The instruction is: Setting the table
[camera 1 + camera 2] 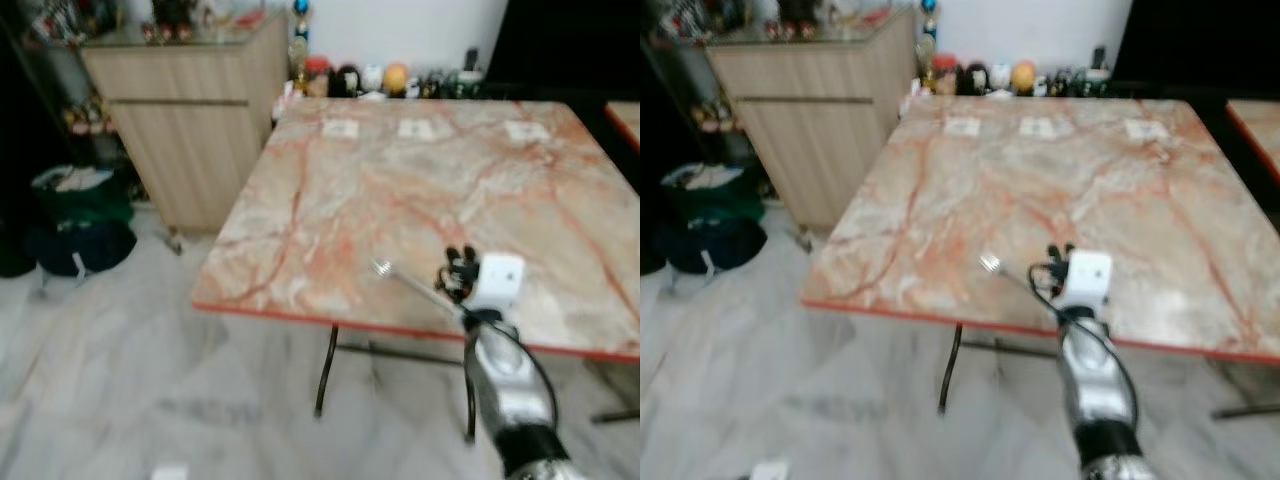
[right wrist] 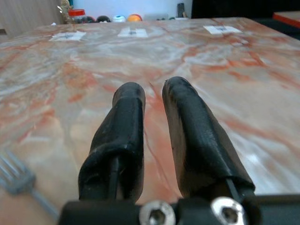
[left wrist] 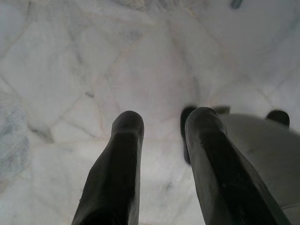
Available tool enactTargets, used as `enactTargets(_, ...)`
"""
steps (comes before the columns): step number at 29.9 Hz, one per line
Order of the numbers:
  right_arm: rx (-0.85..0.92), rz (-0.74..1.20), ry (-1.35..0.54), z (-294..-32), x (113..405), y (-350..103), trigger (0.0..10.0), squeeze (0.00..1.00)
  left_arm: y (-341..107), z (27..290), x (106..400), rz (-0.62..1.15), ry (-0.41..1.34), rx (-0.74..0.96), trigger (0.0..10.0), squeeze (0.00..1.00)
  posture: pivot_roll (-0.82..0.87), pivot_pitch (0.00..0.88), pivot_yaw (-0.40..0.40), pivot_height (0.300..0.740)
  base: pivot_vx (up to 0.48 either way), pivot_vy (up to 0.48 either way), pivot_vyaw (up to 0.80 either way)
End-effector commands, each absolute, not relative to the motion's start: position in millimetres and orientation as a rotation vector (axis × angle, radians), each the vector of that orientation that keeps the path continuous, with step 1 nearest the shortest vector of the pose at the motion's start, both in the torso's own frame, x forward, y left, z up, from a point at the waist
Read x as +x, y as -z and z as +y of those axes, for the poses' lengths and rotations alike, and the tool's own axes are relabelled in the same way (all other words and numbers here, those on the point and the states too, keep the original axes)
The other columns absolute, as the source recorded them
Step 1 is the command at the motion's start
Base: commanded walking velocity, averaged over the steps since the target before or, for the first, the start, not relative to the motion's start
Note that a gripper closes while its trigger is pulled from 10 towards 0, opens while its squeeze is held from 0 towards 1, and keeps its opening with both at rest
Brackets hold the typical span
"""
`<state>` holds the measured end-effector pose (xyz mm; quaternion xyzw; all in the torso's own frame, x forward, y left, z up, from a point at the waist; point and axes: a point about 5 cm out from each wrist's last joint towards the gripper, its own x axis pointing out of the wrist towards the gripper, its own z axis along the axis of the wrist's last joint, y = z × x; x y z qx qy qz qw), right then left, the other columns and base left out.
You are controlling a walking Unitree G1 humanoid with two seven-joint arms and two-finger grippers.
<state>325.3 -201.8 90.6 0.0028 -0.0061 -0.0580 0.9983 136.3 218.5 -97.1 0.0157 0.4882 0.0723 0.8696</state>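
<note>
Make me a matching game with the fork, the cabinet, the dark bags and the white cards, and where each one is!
Things:
1. fork
2. cabinet
3. bags
4. cards

Places:
A. on the floor, left of the cabinet
B. in a row near the table's far edge
C. on the table near its front edge, by the right gripper
D. standing on the floor left of the table

Pairs: 1-C, 2-D, 3-A, 4-B
</note>
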Motion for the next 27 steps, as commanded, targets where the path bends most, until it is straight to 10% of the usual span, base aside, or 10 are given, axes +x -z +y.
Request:
enactTargets(1,0.025,-0.021,0.064,-187,329,-94,10.0,0.00,96,228,133,1.030,-0.166,0.058,10.0,0.00,-0.04,0.000,0.018,0.740,0.000,0.000,0.00)
enactTargets(4,0.024,-0.031,0.011,-184,329,-97,10.0,0.11,96,228,133,1.031,-0.165,0.059,10.0,0.00,-0.04,0.000,0.018,0.740,0.000,0.000,0.00)
enactTargets(5,0.015,-0.035,-0.016,-184,329,-99,10.0,1.00,96,228,133,1.031,-0.166,0.058,10.0,0.00,-0.04,0.000,0.017,0.740,0.000,0.000,0.00)
enactTargets(20,-0.103,0.033,-0.250,-204,336,-111,10.0,1.00,96,228,134,1.032,-0.161,0.059,10.0,0.00,-0.05,0.000,0.024,0.740,0.000,0.000,0.00)
enactTargets(21,-0.111,0.070,-0.294,-203,336,-107,10.0,0.75,96,228,134,1.032,-0.161,0.059,10.0,0.00,-0.04,0.000,0.027,0.740,0.000,0.000,0.00)
enactTargets(22,-0.095,0.104,-0.326,-202,336,-104,10.0,0.00,96,228,134,1.032,-0.161,0.059,10.0,0.00,-0.04,0.000,0.028,0.740,0.000,0.000,0.00)
enactTargets(27,-0.116,0.159,-0.347,-205,336,-98,10.0,0.00,96,229,134,1.033,-0.160,0.059,10.0,0.00,-0.04,0.000,0.031,0.740,0.000,0.000,0.00)
